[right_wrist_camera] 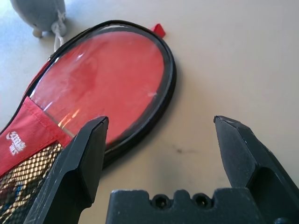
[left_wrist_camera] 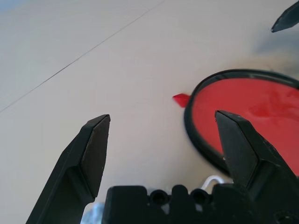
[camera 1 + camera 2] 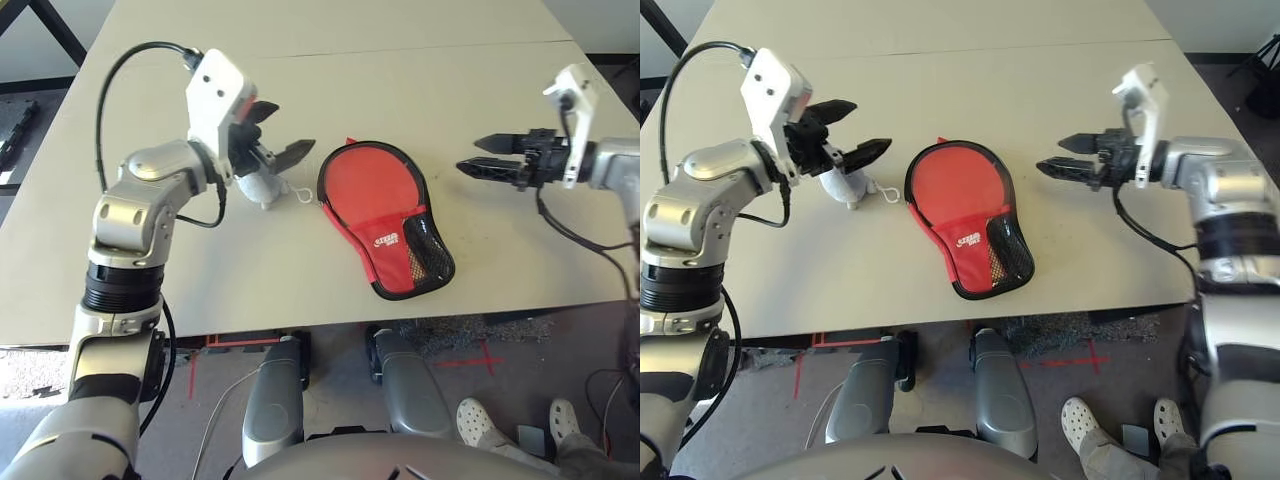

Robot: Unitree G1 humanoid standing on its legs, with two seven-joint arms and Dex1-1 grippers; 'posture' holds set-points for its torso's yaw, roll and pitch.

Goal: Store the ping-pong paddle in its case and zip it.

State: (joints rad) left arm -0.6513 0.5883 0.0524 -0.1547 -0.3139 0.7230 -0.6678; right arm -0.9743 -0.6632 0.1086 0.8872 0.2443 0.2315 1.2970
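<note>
The case [image 3: 385, 220] lay flat on the desk [image 3: 420, 90] between the two arms, its red face up and black edging all round; whether the paddle was inside could not be told. Both the left hand [image 3: 275, 135] and the right hand [image 3: 487, 156] hung spread wide and empty above the desk. A small grey pouch [image 3: 262, 186] sat just under the left hand, so a careless reach might snag its cord or shove the case aside.

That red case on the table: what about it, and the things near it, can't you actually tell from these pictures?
- Case: head views show its outside; whether the paddle is inside cannot be told.
- Zipper: its black edging is too small in the head views to tell zipped from unzipped.
- White logo: too small to read.
- Grey-white pouch: partly hidden behind the open left gripper.
</note>
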